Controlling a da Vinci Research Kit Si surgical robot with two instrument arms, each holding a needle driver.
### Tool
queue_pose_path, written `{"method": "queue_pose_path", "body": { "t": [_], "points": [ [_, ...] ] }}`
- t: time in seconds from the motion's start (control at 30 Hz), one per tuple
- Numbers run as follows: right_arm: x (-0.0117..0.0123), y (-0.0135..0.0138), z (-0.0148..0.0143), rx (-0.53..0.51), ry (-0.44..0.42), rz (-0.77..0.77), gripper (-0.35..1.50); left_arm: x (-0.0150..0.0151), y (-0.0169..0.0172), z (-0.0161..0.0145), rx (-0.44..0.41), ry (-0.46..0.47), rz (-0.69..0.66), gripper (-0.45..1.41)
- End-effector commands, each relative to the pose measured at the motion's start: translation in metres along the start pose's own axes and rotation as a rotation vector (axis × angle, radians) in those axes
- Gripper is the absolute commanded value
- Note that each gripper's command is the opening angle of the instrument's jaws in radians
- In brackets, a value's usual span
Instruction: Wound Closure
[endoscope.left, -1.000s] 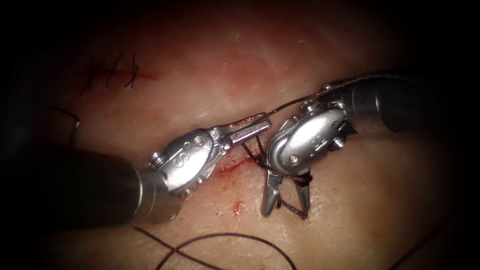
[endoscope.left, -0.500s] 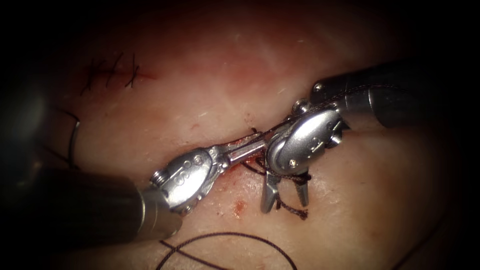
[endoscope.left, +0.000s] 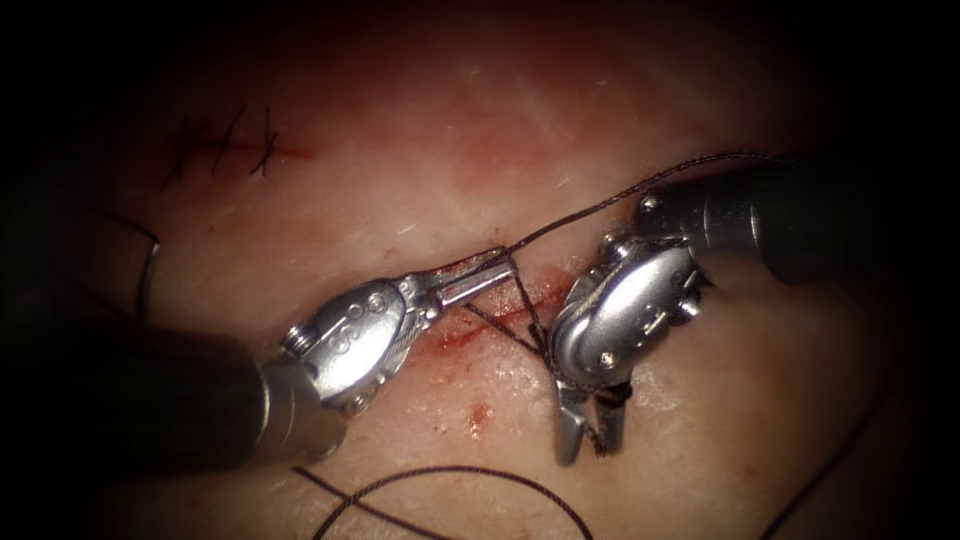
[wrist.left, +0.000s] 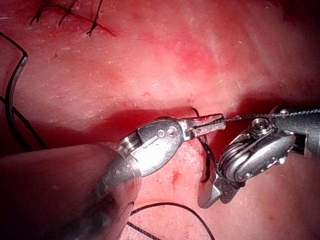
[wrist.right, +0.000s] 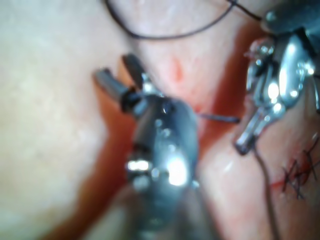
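Steel-grey and thin, the curved needle (endoscope.left: 150, 268) lies on the tissue (endoscope.left: 420, 150) far to the left of the cut, held by neither tool and seemingly not in the tissue. Just right of it, up the wound line, a short row of dark finished stitches (endoscope.left: 228, 145) crosses a closed stretch, so part of the closure looks done. Nearer the middle, the left gripper (endoscope.left: 490, 270) is clamped on the braided dark thread (endoscope.left: 620, 195), which runs in a slack arc from its tips up and to the right. Below those tips the cut (endoscope.left: 500, 318) gapes slightly, its edges wet with red fluid (endoscope.left: 455, 340); two strands cross it, but no snug knot shows, so this stitch seems unfinished. A loose loop (endoscope.left: 470, 470) of the same thread curls over the pale, glistening, faintly pitted surface beneath. On the cut's right side the right gripper (endoscope.left: 590, 440) points downward with its jaws a little apart, gripping nothing as far as I can judge, while thread is wound round the tool just above its jaws.
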Motion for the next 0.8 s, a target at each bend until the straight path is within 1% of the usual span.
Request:
{"method": "queue_pose_path", "body": {
  "t": [0.03, 0.17, 0.3, 0.4, 0.47, 0.53, 0.63, 0.73, 0.8],
  "points": [
    [-0.0002, 0.0006, 0.0008, -0.001, 0.004, 0.01, 0.69, -0.001, 0.0008, 0.0003, 0.0, 0.0, -0.004, -0.45],
    [-0.0002, 0.0006, 0.0007, -0.022, -0.009, 0.018, 0.71, -0.001, 0.0008, 0.0003, 0.0, 0.003, -0.004, -0.45],
    [-0.0005, 0.0008, 0.0006, -0.019, -0.024, 0.023, 0.71, -0.0011, 0.0008, 0.0004, 0.001, 0.003, -0.004, -0.45],
    [-0.0008, 0.001, 0.0006, -0.026, -0.033, 0.027, 0.59, -0.0011, 0.0009, 0.0003, 0.0, 0.003, -0.004, -0.45],
    [-0.001, 0.001, 0.0004, -0.03, -0.037, 0.03, 0.56, -0.001, 0.0009, 0.0002, 0.0, 0.003, -0.004, -0.45],
    [-0.0014, 0.0008, 0.0001, -0.022, -0.065, 0.044, 0.54, -0.001, 0.0009, 0.0001, -0.001, 0.003, -0.004, -0.45],
    [-0.0018, 0.0005, -0.0003, -0.02, -0.072, 0.047, 0.51, -0.001, 0.0011, 0.0, -0.001, 0.006, -0.004, -0.45],
    [-0.0021, 0.0002, -0.0005, -0.019, -0.076, 0.042, 0.41, -0.001, 0.0011, 0.0001, 0.0, 0.009, -0.004, -0.45],
    [-0.0021, 0.0, -0.0006, -0.019, -0.076, 0.036, 0.21, -0.001, 0.0012, 0.0, 0.0, 0.009, -0.004, -0.45]
  ]
}}
